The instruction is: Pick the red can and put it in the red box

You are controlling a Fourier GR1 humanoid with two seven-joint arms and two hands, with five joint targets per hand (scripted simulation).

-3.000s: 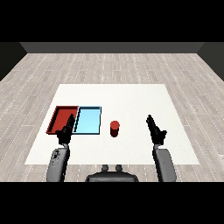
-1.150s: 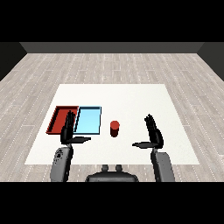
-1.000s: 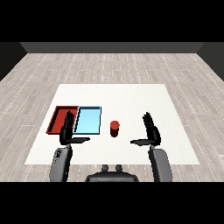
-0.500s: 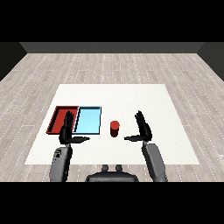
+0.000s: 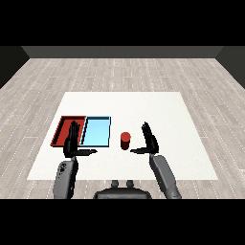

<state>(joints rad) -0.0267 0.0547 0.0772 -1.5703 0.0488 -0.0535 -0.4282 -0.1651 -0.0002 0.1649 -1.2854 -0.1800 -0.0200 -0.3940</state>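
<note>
Your right hand (image 5: 149,140) has swung in from three o'clock, now near the red can (image 5: 125,140), fingers straight.

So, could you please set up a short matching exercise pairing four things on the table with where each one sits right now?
Things:
1. red can
2. red tray
3. light blue tray
4. right hand

Places:
A. furthest left on the white table, partly behind the left hand
B. upright on the table, between the light blue tray and the right hand
C. open beside the can's right, not touching it
D. side by side with the red tray, on its right

Pairs: 1-B, 2-A, 3-D, 4-C
</note>
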